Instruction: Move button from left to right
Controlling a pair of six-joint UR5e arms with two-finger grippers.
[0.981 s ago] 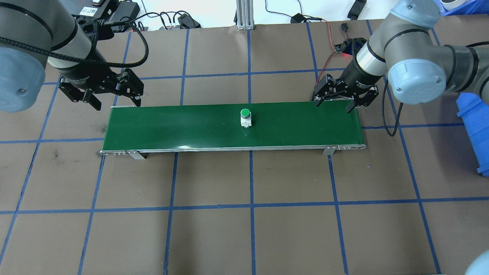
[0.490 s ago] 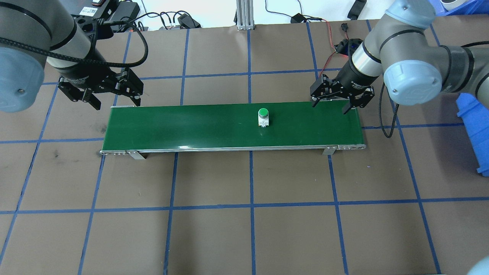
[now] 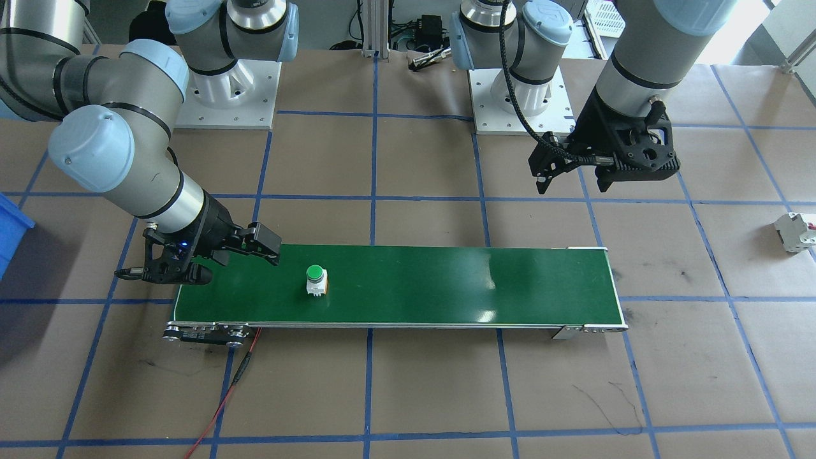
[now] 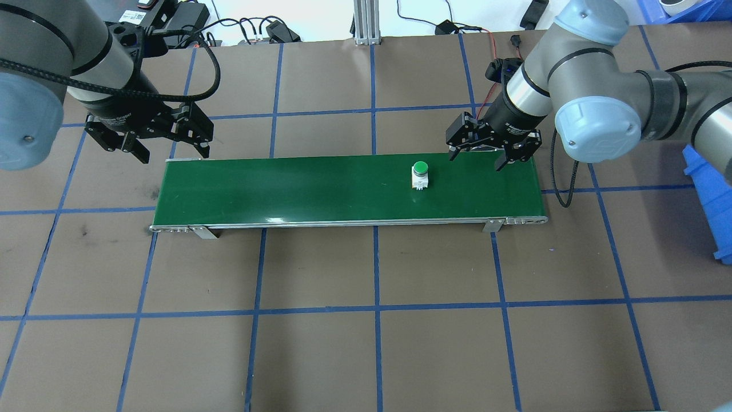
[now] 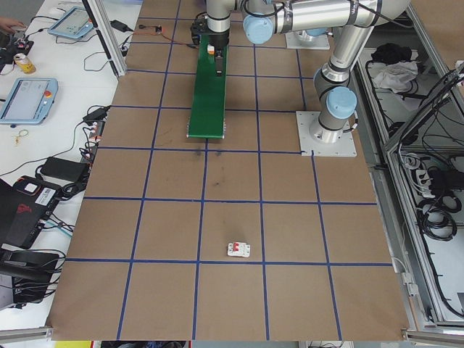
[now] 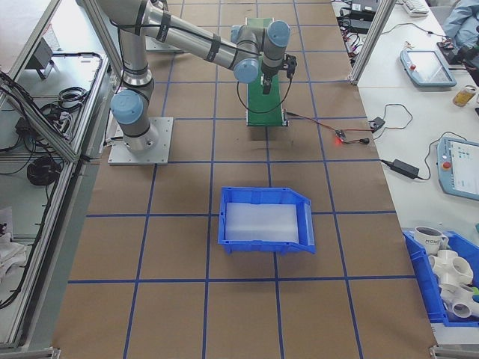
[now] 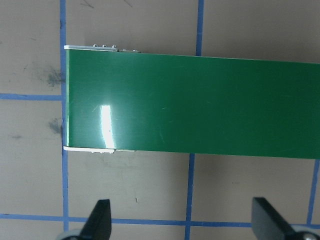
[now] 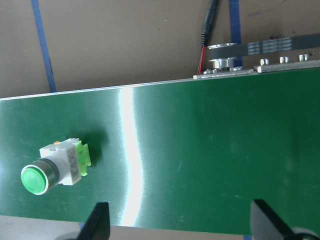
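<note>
The button is seen upright on the green conveyor belt, right of the belt's middle in the overhead view, untouched by either gripper. A round glossy green cap on a short white body is shown, with a light-green and an orange part at its base in the right wrist view. No writing on it can be read. The right gripper is held over the belt's far edge, just beside the button toward the right end, with its fingers spread apart. White lettering is seen on its black wrist collar but is too small to be read. The left gripper is held beyond the belt's left end, well apart from the button, fingers likewise spread. A white breaker block with a red mark lies on the brown, blue-taped surface, away from the belt.
</note>
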